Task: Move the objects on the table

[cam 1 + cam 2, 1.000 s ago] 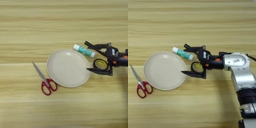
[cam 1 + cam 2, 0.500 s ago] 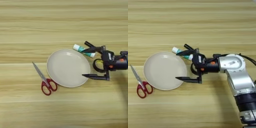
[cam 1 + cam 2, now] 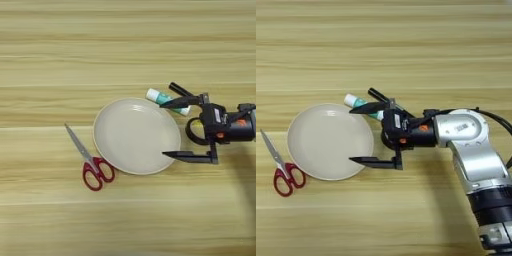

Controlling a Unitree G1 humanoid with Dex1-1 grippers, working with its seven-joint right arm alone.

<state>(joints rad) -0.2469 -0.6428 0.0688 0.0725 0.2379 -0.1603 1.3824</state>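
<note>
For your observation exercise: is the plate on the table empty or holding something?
Empty. The plate shows only bare beige surface; the gripper fingers reach over its right rim, touching nothing inside.

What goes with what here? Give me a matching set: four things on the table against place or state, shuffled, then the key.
Things:
1. plate
2. glue stick
3. scissors
4. right tool

Descriptions:
A. open, fingers spread over the plate's right edge
B. red handles, lying left of the plate
C. round, beige, nothing in it
D. teal label, lying by the plate's upper right rim, partly under the upper finger

Pairs: 1-C, 2-D, 3-B, 4-A
</note>
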